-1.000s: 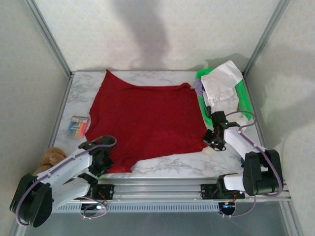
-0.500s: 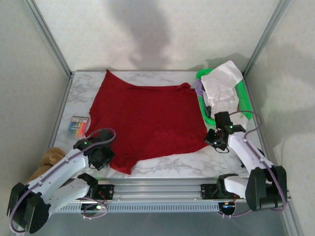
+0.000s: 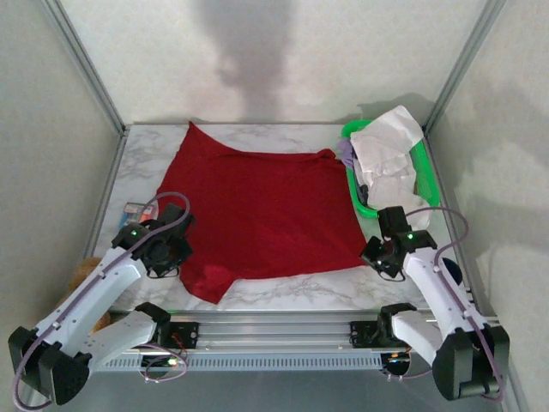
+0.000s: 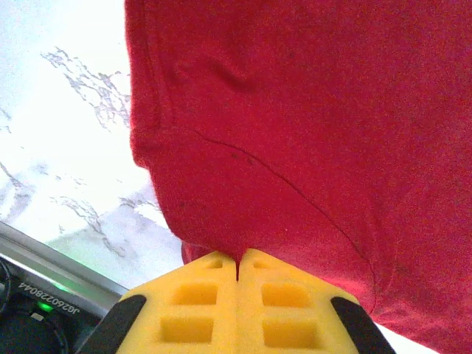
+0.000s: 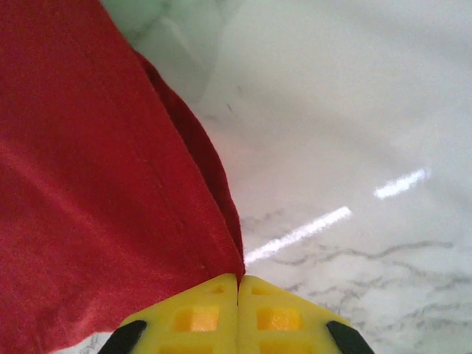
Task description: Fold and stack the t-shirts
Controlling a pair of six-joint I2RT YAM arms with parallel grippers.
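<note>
Two hems of red shirt (image 3: 257,210) are pinched | by left gripper (image 3: 177,256), lower left | by right gripper (image 3: 369,251), lower right | shirt spread on counter (image 3: 326,285)

The red t-shirt (image 3: 257,215) is matt cloth; the surface (image 3: 300,287) glossy, marble-patterned; the basket (image 3: 427,178) beside it smooth green plastic.

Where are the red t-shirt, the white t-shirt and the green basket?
red t-shirt (image 3: 257,210), top external view, middle of the spread body.
white t-shirt (image 3: 386,142), top external view, crumpled top fold.
green basket (image 3: 425,176), top external view, right rim.
</note>
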